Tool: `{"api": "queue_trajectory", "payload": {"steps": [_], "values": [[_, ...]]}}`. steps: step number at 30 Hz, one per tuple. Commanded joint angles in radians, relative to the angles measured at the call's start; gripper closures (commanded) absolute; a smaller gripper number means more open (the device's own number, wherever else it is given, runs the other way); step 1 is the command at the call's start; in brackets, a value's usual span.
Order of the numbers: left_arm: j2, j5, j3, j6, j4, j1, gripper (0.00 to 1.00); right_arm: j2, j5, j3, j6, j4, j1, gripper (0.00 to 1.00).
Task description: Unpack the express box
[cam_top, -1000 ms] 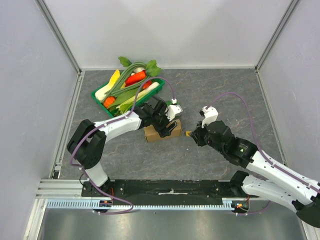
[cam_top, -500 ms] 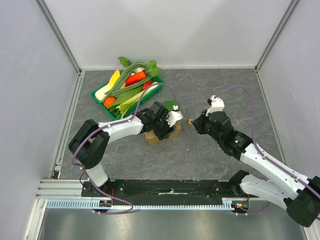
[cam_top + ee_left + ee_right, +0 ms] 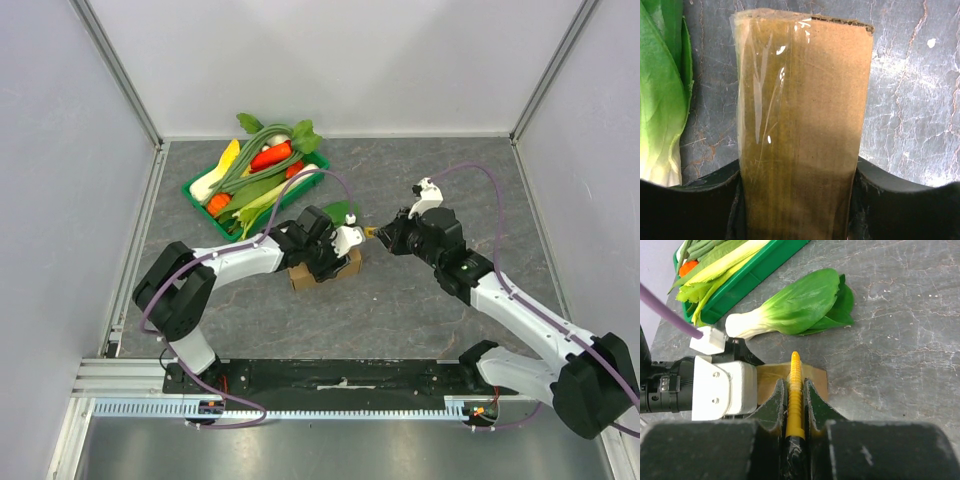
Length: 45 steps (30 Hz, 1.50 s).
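Note:
The express box (image 3: 322, 271) is a small brown carton lying on the table, with clear tape along its length (image 3: 805, 100). My left gripper (image 3: 330, 256) is shut on the box across its width, and the box fills the space between the fingers in the left wrist view (image 3: 797, 175). My right gripper (image 3: 388, 238) is shut on a yellow ridged cutter (image 3: 795, 372). The cutter's tip (image 3: 370, 232) points at the box's right end (image 3: 817, 381). I cannot tell whether it touches the box.
A bok choy (image 3: 341, 212) lies just behind the box, and it shows in the right wrist view (image 3: 790, 310) and the left wrist view (image 3: 660, 100). A green tray (image 3: 192, 190) of vegetables stands at the back left. Grey walls enclose the table.
My right gripper has moved back with the yellow cutter, up to the box's right end. My left gripper has closed on the box, shifted slightly.

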Motion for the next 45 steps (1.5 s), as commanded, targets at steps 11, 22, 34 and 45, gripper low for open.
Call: {"api": "queue_trajectory", "payload": {"steps": [11, 22, 34, 45], "values": [[0.039, 0.033, -0.027, 0.057, -0.048, -0.006, 0.48, 0.059, -0.152, 0.009, -0.042, 0.044, -0.054, 1.00], [0.057, 0.030, -0.002, 0.056, -0.066, -0.007, 0.50, 0.087, -0.184, 0.034, -0.070, 0.014, -0.054, 1.00], [0.072, -0.047, 0.001, 0.002, -0.052, 0.002, 0.55, 0.105, -0.256, 0.072, -0.107, -0.207, -0.054, 1.00], [0.100, -0.081, 0.032, -0.069, -0.079, 0.054, 0.62, 0.078, -0.342, 0.057, -0.145, -0.353, -0.054, 1.00]]}}
